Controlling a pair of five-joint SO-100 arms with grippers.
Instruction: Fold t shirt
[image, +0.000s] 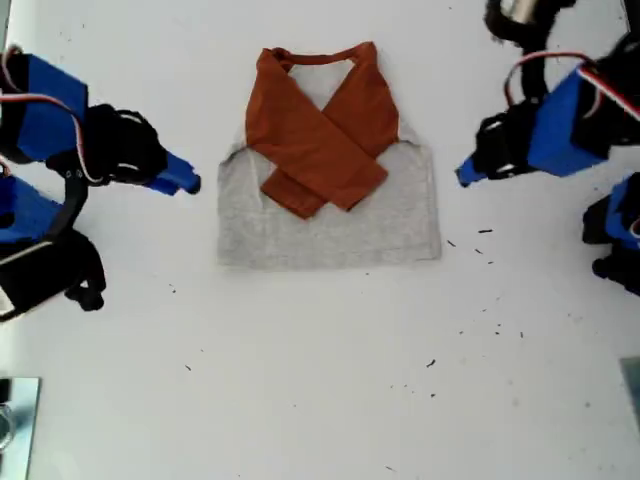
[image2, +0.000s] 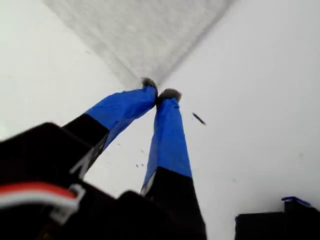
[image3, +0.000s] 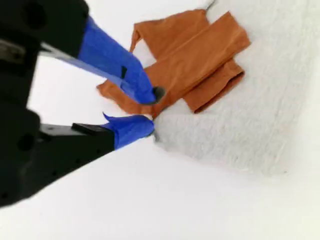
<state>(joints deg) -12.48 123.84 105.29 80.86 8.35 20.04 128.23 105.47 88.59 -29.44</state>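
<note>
The t shirt (image: 330, 215) lies flat on the white table at the middle top of the exterior view, its grey body spread out and its two rust-orange sleeves (image: 318, 140) folded crosswise over the chest. My first gripper (image2: 161, 93) is shut and empty, its tips just short of a corner of the grey cloth (image2: 142, 35); it is the arm at the exterior view's right (image: 466, 175). My second gripper (image3: 154, 111) is open, its jaws astride the shirt's edge (image3: 165, 131) where orange meets grey; it is at the exterior view's left (image: 188, 184).
Small dark specks (image: 485, 232) dot the white table (image: 320, 400) toward the exterior view's lower right. More blue and black arm parts (image: 45, 260) stand at both side edges of the exterior view. A metallic object (image: 15, 420) shows at its lower left corner.
</note>
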